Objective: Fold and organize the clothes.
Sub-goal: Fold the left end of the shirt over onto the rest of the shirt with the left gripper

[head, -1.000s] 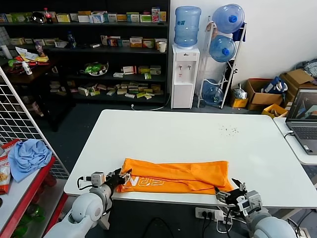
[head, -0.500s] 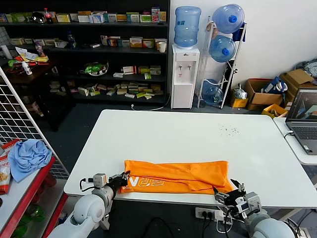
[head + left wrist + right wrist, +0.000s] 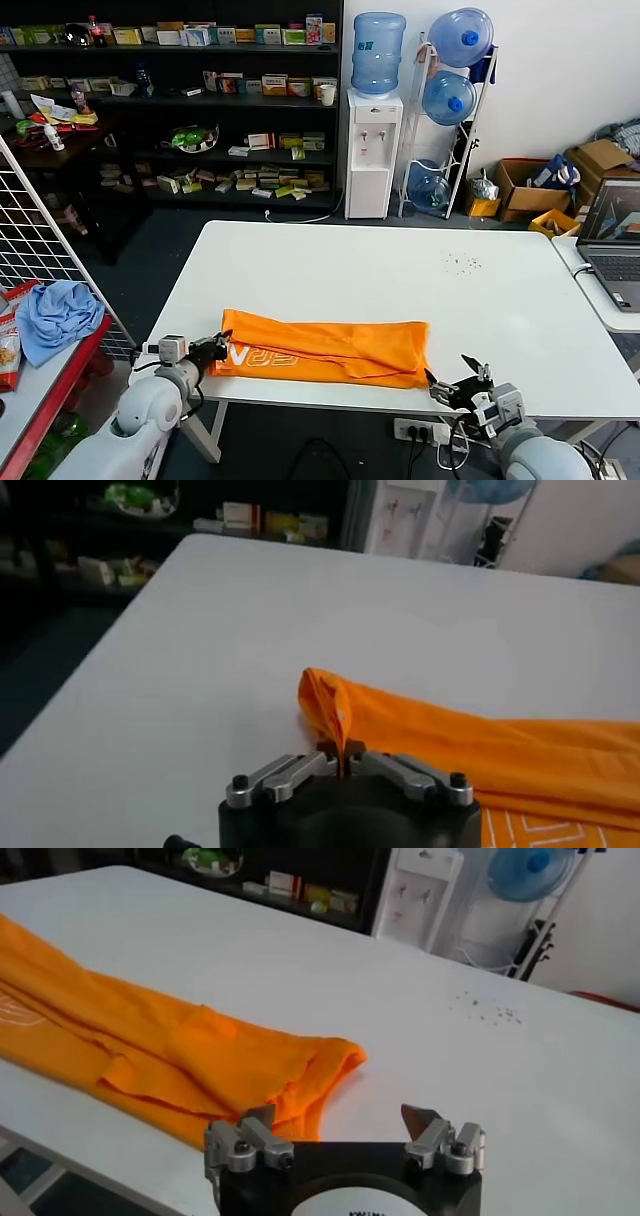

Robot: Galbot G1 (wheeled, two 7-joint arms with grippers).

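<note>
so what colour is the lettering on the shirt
White, on the orange shirt; clearest in the head view.

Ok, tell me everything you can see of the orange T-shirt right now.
The orange T-shirt is bright orange, soft cotton-looking cloth, folded lengthwise into a long rumpled band lying flat along the near edge of the white table. White lettering shows on its lower layer near the robot's left end. That end is pinched in the shut left tool, which lifts a small peak of fabric. The other end lies loose just short of the open right tool, which does not touch it.
</note>
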